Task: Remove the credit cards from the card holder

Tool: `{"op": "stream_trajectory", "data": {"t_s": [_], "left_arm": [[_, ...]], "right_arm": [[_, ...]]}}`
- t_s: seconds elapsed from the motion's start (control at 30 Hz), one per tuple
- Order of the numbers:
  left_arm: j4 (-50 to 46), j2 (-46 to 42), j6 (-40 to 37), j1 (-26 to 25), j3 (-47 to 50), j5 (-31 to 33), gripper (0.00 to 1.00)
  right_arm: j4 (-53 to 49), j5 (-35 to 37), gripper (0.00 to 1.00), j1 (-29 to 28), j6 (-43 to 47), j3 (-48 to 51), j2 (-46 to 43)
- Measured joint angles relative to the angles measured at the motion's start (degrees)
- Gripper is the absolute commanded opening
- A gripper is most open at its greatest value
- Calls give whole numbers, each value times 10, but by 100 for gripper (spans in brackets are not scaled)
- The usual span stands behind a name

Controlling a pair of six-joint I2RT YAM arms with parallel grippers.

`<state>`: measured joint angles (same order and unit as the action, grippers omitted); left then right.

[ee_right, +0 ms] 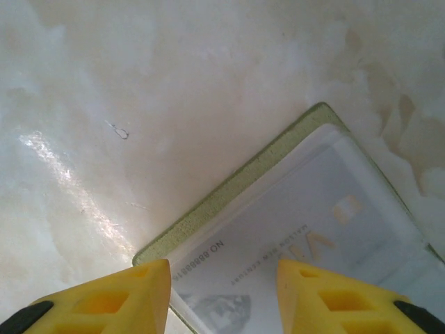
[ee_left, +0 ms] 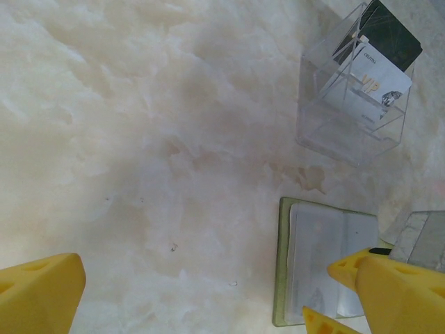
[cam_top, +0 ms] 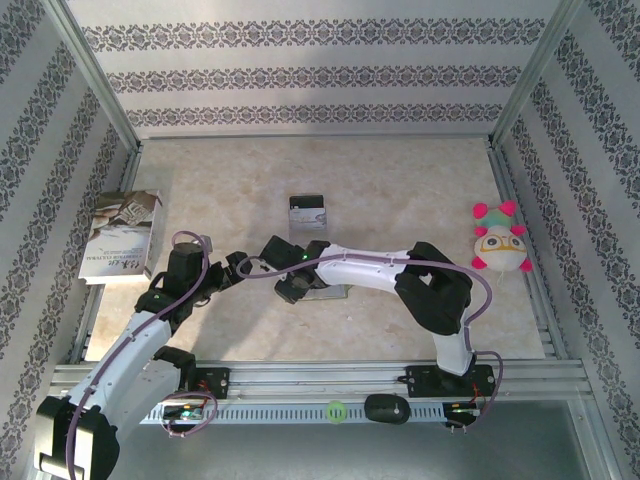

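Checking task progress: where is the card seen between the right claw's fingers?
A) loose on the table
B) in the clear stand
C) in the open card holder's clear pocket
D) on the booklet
C: in the right wrist view the credit card lies under the glossy pocket of the open card holder, framed by its olive edge, with the right claw open over it.

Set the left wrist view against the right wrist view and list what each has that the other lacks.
Left wrist, not right: a clear plastic stand holding cards, and the wide-open left claw. Right wrist, not left: the number line and gold lettering on the pocketed card, close up between the fingers of the open right claw. Both: the olive card holder lying open on the pale marbled table.
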<state>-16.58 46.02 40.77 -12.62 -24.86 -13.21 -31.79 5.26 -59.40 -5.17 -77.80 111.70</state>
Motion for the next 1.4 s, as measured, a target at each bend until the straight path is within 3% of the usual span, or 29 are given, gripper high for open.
{"op": "stream_trajectory", "data": {"t_s": [0.2,0.7,0.83,0.97,1.13,1.4], "left_arm": [[0,3,0,0,0,0,100],[0,5,0,0,7,-6,98],[5,8,1,0,9,-21,87],[20,25,0,1,9,-48,74],[62,58,5,-4,18,-79,68],[136,140,22,-78,20,-90,51]], "right_arm": [[-2,3,48,-5,6,-1,14],[21,9,13,-3,-2,5,28],[40,-6,0,8,-13,20,18],[82,-33,0,21,-29,55,-2],[156,-73,0,45,-65,120,-41],[249,-93,0,64,-122,206,-117]]}}
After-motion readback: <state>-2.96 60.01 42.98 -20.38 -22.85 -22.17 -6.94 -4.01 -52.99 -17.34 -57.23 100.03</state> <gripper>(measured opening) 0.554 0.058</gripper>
